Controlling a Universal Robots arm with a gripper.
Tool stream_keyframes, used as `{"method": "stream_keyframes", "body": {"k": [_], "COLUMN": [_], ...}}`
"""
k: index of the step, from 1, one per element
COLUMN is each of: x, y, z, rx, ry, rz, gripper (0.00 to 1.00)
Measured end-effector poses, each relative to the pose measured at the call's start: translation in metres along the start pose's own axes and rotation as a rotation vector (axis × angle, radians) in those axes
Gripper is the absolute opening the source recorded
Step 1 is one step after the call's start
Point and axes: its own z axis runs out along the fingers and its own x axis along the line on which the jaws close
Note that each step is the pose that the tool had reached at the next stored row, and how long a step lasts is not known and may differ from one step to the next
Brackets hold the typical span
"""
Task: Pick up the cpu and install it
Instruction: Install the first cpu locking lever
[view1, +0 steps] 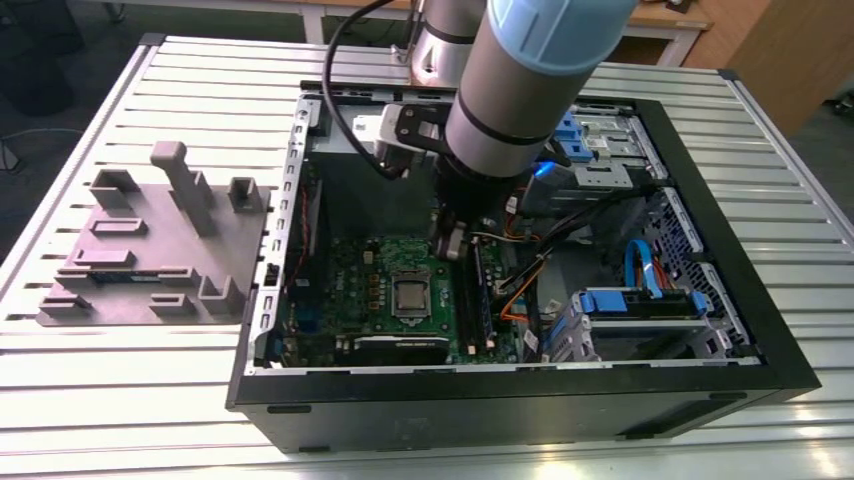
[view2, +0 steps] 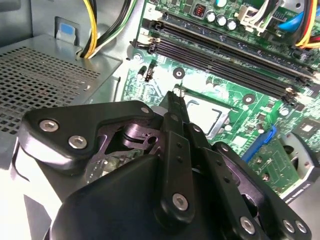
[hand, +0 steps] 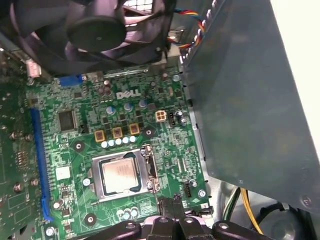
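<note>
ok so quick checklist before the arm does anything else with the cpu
1. Cpu seated: it lies flat inside the socket frame on the motherboard. Ok.
2. Gripper empty: closed with nothing in it. Ok.
3. Gripper apart from the cpu: in the first wrist view its tip hangs off the socket frame's edge, not over the chip. Ok.
4. Socket frame latched down: cannot tell.
5. Orange cables away from the gripper: they lie to the exterior view's right of it, past the memory slots. Ok.
</note>
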Motion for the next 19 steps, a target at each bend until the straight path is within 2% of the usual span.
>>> {"method": "stream_keyframes", "body": {"k": [5,19], "x": [0.0023,0.0025], "y": [0.0003,0.0005], "z": [-0.0001,-0.0002], "rx": [0.0024,0.0022], "ry": [0.0021,0.0024], "rz": [-0.026,-0.027], "gripper": [0.10,0.10]}}
